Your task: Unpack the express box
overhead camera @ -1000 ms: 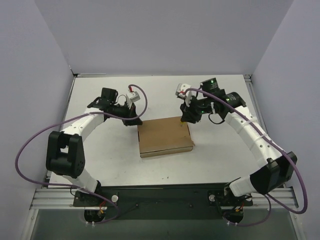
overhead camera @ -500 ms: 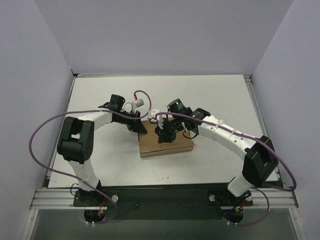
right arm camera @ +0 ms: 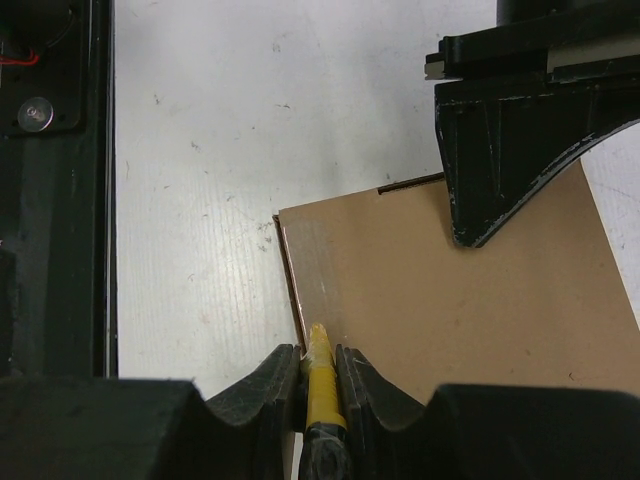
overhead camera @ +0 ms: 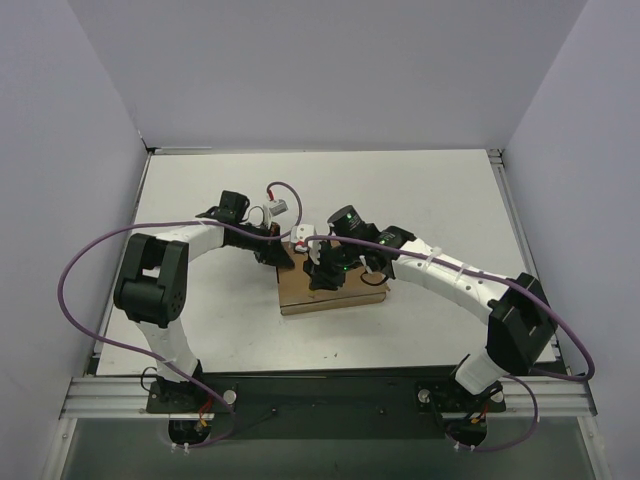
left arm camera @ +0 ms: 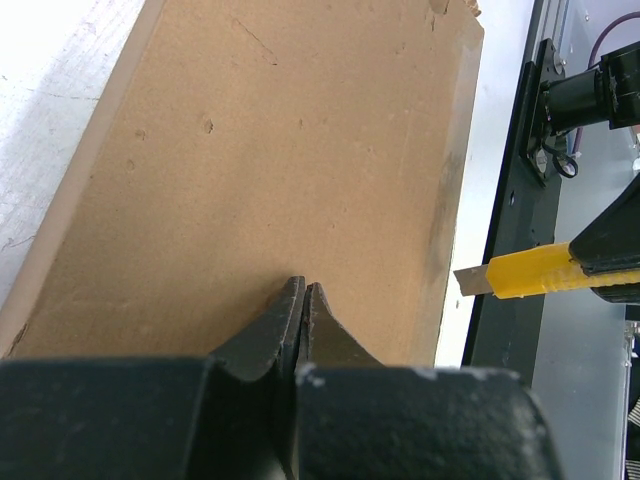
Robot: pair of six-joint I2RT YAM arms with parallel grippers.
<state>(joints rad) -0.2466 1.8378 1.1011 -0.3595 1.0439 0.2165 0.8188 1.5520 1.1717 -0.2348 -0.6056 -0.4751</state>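
Note:
The express box (overhead camera: 350, 296) lies flat and closed in the middle of the table, plain brown cardboard. My left gripper (overhead camera: 284, 260) is shut, and its tips (left arm camera: 302, 287) press on the box top (left arm camera: 280, 150) near the far left corner. My right gripper (right arm camera: 320, 350) is shut on a yellow-handled knife (right arm camera: 322, 380) above the box's left edge (right arm camera: 295, 290). In the left wrist view the knife (left arm camera: 545, 272) sticks out past the box's near edge with its short blade (left arm camera: 472, 282) bare. The left gripper's fingers (right arm camera: 500, 170) rest on the box (right arm camera: 460, 300) in the right wrist view.
White table top (overhead camera: 200, 290) surrounds the box, with purple-grey walls on three sides. A black mounting rail (right arm camera: 50, 200) runs along the near edge by the arm bases. Both arms reach over the box from either side.
The right gripper carried the knife from the box's far right corner across to its left part. The left gripper came down onto the box's far left corner. The box has not shifted.

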